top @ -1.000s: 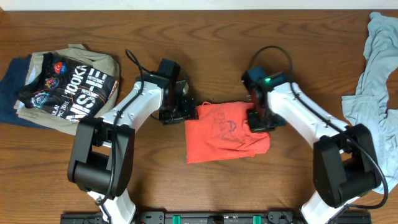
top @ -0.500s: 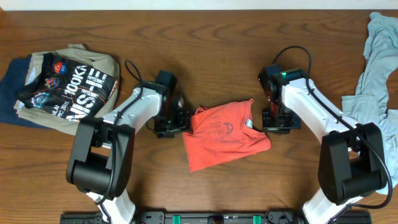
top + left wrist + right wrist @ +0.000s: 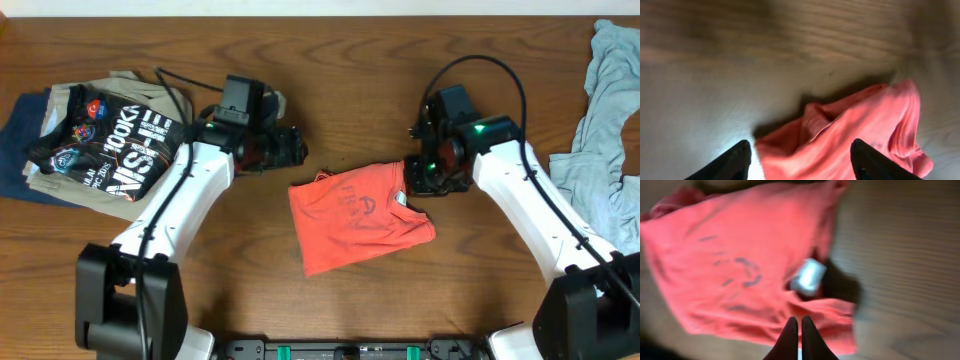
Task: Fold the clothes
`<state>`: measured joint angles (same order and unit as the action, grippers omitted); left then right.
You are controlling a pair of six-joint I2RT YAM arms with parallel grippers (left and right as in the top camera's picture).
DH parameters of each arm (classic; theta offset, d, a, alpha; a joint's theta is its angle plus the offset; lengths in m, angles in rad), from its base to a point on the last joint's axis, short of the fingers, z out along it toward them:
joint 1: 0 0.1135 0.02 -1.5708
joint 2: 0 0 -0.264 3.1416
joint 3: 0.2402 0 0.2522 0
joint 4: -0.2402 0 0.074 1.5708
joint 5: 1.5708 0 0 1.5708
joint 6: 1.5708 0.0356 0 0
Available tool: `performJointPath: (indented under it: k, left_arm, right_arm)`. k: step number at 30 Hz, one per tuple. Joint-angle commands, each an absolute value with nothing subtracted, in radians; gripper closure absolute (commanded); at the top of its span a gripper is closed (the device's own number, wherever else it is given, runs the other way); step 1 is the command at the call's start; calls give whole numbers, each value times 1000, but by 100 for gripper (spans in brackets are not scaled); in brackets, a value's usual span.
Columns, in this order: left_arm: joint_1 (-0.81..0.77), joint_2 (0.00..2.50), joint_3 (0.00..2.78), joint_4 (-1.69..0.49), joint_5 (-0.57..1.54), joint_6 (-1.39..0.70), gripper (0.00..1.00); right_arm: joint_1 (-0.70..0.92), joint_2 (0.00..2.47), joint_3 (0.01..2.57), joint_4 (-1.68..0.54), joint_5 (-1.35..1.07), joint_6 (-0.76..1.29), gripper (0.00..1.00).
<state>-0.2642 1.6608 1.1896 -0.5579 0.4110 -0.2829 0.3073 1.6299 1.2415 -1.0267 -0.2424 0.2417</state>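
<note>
Lying centred on the worktop (image 3: 350, 60), the red-orange T-shirt (image 3: 355, 215) stretches left-to-right between the arms. The right claw (image 3: 796, 327), fingers together, hovers at its right edge, nearer than the left claw (image 3: 298, 148), spread apart off its far left corner.

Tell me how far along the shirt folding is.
Done: the red-orange cotton T-shirt lies folded into a compact, slightly crooked rectangle. In hand: nothing clearly; the left gripper is open and clear of it, the right gripper is shut at its right edge. Left: squaring the rumpled lower-right corner, perhaps one more fold.
</note>
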Motion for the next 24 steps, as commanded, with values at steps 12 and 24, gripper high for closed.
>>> performJointPath:
  k: [12,24]
  left_arm:
    - [-357,1915,1192,-596,387,-213,41]
    - [-361,1953,1183,-976,368,-215,59]
  right_arm:
    - [458,1690,1081,-929,-344,270,99]
    - [431,1690,899,-766,-27,277,98]
